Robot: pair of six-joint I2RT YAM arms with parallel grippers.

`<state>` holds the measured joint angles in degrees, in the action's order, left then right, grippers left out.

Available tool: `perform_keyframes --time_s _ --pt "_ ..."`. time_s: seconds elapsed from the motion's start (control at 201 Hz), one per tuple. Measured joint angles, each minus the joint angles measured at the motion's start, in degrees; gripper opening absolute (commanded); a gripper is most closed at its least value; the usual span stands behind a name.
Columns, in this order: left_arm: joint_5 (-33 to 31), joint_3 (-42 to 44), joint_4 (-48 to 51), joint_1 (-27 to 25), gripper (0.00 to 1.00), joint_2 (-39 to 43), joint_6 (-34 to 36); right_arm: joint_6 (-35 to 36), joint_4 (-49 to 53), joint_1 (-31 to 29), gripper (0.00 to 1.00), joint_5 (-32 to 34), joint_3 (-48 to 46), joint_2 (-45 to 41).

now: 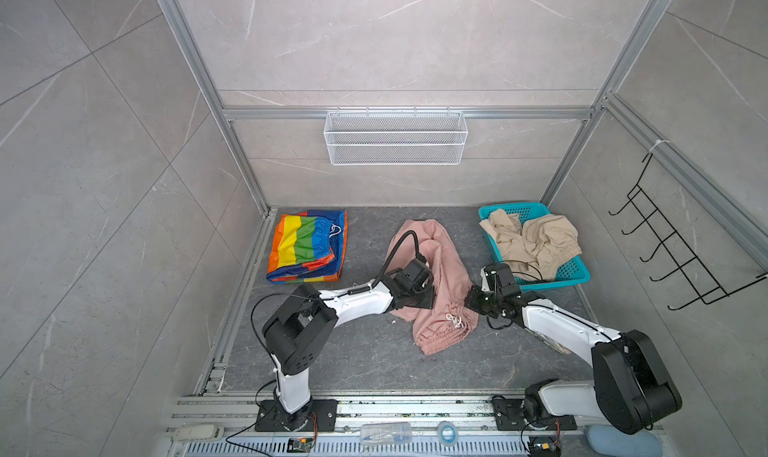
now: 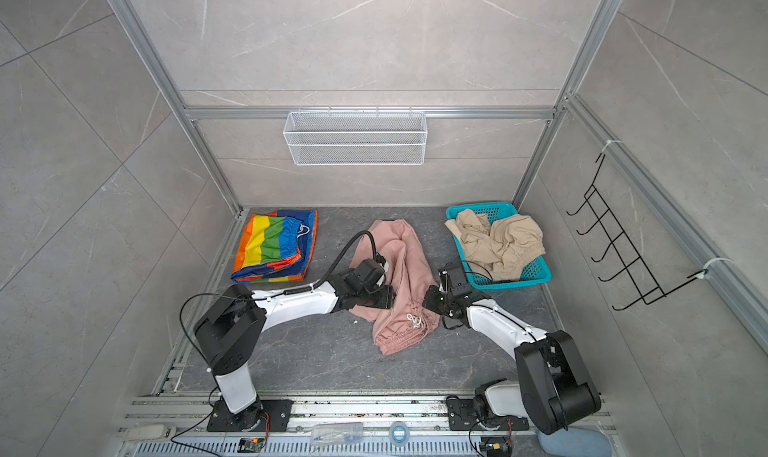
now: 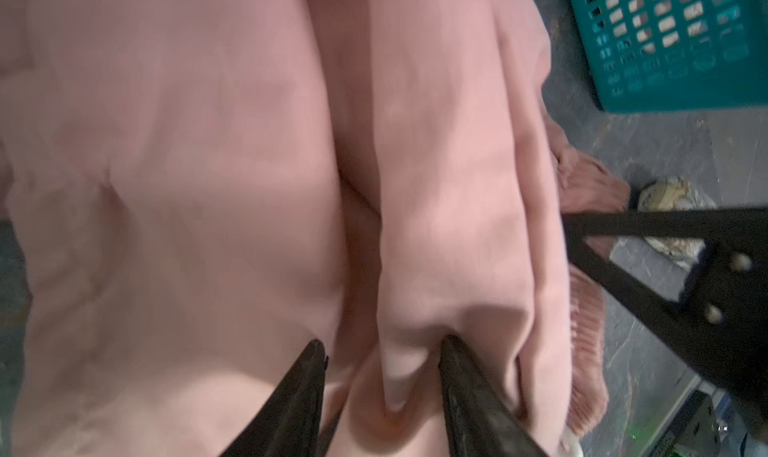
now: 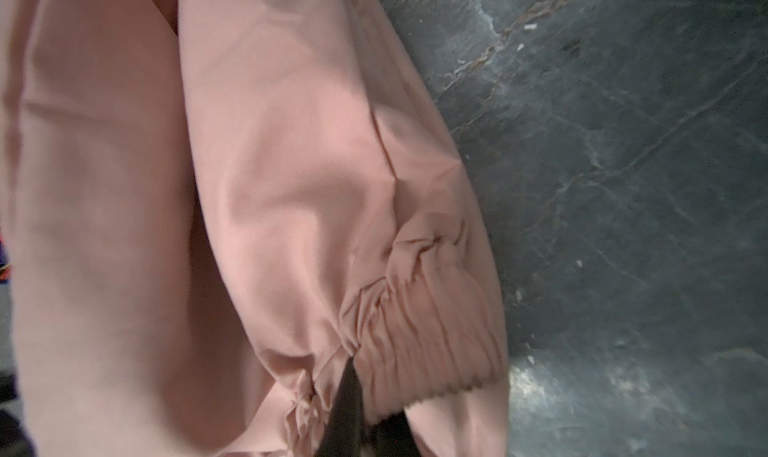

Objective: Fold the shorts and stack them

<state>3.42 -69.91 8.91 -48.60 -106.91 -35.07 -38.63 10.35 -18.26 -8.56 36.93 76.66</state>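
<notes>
The dark desk carries the pink shorts, crumpled between the left gripper and the right gripper and partly hidden under the left one. The folded rainbow shorts lie well beyond the left gripper. Just behind the right gripper, the beige shorts spill from a teal basket. The left gripper straddles a pink fold, half narrowed, and whether it grips is unclear. The right gripper is pinched on the gathered waistband, its tips mostly buried.
</notes>
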Motion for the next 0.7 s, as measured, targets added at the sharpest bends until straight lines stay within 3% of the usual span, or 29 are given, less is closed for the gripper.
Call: perform_keyframes --time_s 0.239,0.702 --pt "4.55 -11.08 2.73 6.47 0.45 -10.88 1.75 -2.14 -1.44 0.00 0.00 -0.79 -3.54 -2.64" --pt "13.35 -30.67 7.63 8.46 0.44 -25.79 2.80 -10.38 -8.39 -0.59 0.00 -2.12 -10.58 -5.31"
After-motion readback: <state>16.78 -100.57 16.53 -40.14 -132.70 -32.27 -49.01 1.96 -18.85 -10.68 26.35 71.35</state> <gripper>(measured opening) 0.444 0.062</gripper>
